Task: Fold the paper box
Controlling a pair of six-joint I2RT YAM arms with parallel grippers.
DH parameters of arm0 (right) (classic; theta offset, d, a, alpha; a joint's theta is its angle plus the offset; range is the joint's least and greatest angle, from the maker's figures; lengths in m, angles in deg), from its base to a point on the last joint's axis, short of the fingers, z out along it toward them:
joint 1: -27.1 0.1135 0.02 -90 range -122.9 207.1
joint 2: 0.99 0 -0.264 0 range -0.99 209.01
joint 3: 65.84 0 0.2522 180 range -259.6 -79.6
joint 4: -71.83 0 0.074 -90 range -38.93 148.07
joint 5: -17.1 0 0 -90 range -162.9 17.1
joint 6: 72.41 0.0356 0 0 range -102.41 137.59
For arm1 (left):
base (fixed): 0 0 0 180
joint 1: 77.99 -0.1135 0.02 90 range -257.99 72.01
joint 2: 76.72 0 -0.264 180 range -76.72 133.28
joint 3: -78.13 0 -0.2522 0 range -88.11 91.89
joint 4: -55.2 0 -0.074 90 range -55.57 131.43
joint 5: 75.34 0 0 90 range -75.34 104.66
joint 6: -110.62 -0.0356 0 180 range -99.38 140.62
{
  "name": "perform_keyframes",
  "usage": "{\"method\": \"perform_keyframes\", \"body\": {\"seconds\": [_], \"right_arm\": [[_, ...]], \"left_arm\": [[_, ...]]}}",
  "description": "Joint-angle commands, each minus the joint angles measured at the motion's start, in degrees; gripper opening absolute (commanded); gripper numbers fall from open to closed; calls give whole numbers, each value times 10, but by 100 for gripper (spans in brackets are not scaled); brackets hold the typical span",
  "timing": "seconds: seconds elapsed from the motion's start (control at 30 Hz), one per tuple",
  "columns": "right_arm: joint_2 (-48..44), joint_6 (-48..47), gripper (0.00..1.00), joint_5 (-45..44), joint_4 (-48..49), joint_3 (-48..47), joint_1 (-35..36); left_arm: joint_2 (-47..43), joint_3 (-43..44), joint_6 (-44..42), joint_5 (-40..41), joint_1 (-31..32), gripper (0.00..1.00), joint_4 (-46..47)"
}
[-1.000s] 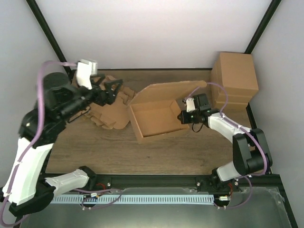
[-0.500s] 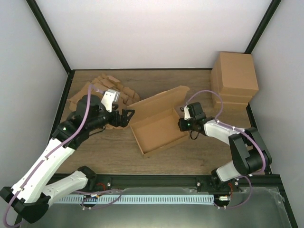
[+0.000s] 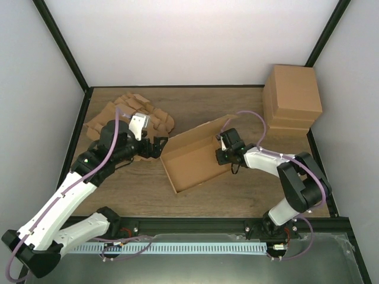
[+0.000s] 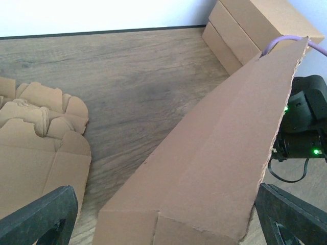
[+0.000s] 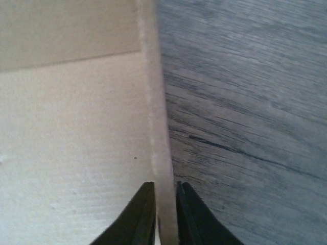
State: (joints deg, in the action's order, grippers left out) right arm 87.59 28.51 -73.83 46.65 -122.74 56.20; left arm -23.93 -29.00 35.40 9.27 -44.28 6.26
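The paper box (image 3: 192, 158) is a brown cardboard tray open at the top, in the middle of the table, with its lid panel standing along the far side. My right gripper (image 3: 220, 155) is shut on the box's right wall. In the right wrist view its fingers (image 5: 143, 217) pinch the wall's thin edge (image 5: 158, 153), gripper (image 5: 164, 217). My left gripper (image 3: 155, 147) is wide open at the box's left end. In the left wrist view the box panel (image 4: 214, 158) fills the space between the spread jaws, gripper (image 4: 163, 224), without touching them.
A ragged heap of cardboard blanks (image 3: 127, 115) lies at the back left and shows in the left wrist view (image 4: 36, 153). A tall stack of folded boxes (image 3: 293, 97) stands at the back right (image 4: 255, 25). Black frame posts border the table.
My left arm swung from over the heap down to the box's left end. The box turned and slid a little left, with my right gripper following while holding its wall.
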Motion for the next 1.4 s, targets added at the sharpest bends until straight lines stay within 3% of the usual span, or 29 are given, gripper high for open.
{"method": "perform_keyframes", "body": {"seconds": [0.0,0.07,0.17,0.43,0.53,0.67,0.87,1.07,1.13,1.23,1.37], "right_arm": [[23,3,6,-52,-35,-28,21],[26,8,1,-61,-44,-31,22],[18,17,2,-68,-53,-31,22],[-25,22,35,-30,-67,-37,21],[-67,18,51,3,-59,-34,20],[-115,0,58,82,-61,-37,-11],[-156,-23,73,244,-64,-64,-110],[-83,-23,85,293,-77,-164,-151],[-50,-16,86,318,-70,-193,-166],[-3,10,99,341,-59,-239,-199],[70,48,100,376,-84,-315,-240]], "left_arm": [[7,4,-7,9,-1,98,8],[11,6,-8,8,-1,98,4],[9,9,-12,16,-1,99,-2],[-18,-10,16,115,-5,100,-23],[-38,-37,43,109,-18,100,-9],[-39,-44,60,112,-36,100,-15],[11,-55,60,-23,-153,100,11],[102,-45,80,-152,-253,100,63],[133,-38,76,-159,-271,100,69],[164,-26,67,-148,-284,100,75],[184,-25,65,-142,-287,100,102]]}}
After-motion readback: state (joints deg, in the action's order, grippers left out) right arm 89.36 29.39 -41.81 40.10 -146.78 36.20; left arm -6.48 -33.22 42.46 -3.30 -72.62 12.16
